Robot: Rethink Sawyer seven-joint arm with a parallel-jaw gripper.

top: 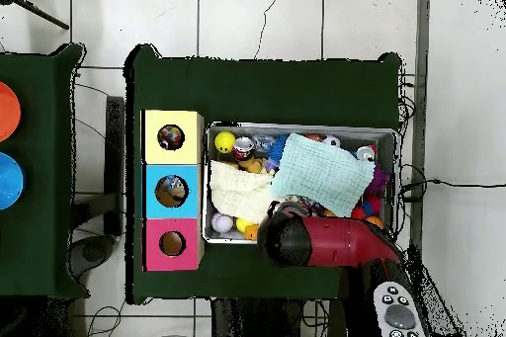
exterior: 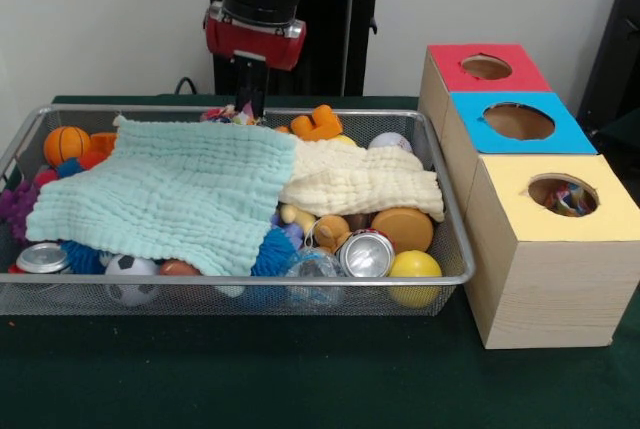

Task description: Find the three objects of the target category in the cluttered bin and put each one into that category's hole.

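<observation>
The wire mesh bin (exterior: 455,277) holds a heap of toys under a mint towel (exterior: 170,199) and a cream towel (exterior: 360,181). My gripper (exterior: 250,107) hangs straight down at the bin's far side, its tip just above the mint towel's far edge. A bit of white cloth with coloured print (exterior: 222,113) shows right beside the tip, mostly hidden. The yellow-topped box (exterior: 545,269) stands nearest at the right, and coloured printed cloth shows inside its hole (exterior: 563,195). In the overhead view the red arm (top: 336,240) covers the gripper. The bin (top: 210,237) and the yellow-topped box (top: 193,121) show there too.
A blue-topped box (exterior: 575,137) and a red-topped box (exterior: 450,77) stand behind the yellow one. An orange basketball (exterior: 66,143), a soccer ball (exterior: 130,275), two cans (exterior: 366,253), a yellow ball (exterior: 414,267), an orange duck (exterior: 316,125) and spiky balls (exterior: 14,205) lie in the bin.
</observation>
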